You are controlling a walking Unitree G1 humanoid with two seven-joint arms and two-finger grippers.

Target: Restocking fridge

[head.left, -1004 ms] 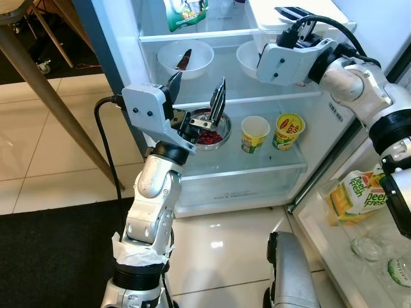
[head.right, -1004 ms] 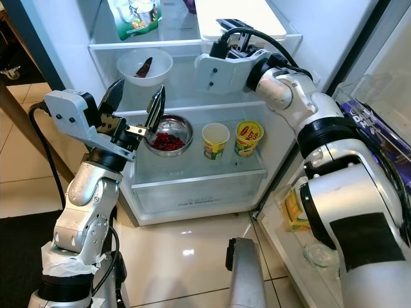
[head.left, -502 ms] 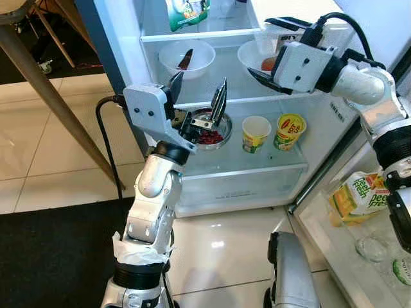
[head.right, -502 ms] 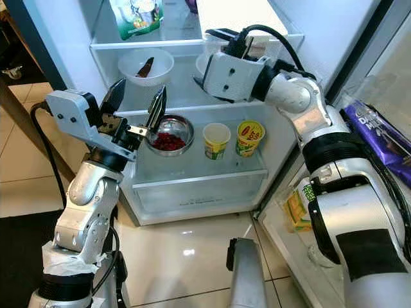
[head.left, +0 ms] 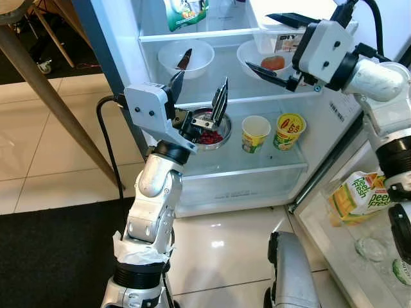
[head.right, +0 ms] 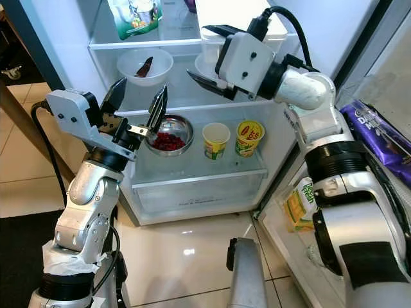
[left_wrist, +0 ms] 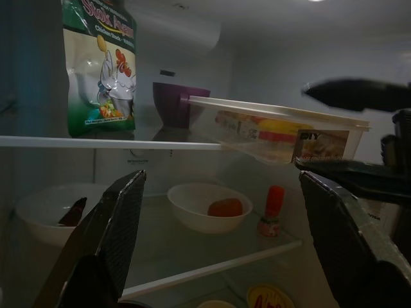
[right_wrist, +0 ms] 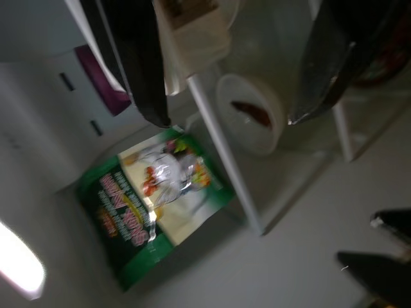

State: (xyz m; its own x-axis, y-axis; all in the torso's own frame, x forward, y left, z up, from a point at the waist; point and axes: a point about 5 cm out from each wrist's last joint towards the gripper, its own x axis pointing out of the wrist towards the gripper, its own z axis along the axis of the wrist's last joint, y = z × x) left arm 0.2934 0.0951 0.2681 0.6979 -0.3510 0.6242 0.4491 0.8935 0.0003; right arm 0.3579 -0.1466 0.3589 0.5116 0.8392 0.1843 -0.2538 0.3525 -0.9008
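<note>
The green pouch point(head.left: 187, 13) is cut off by the top edge; the metal bowl point(head.left: 212, 131) sits half hidden behind the left pincer point(head.left: 199, 96).

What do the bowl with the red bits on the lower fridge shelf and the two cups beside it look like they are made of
The bowl with the red bits looks like metal, probably stainless steel: its rim is grey and reflective. The open cup and the yellow-lidded cup look like printed paper or thin plastic, with matte, labelled walls; which of the two is unclear. The shelf they stand on looks like clear glass or plastic.
</note>
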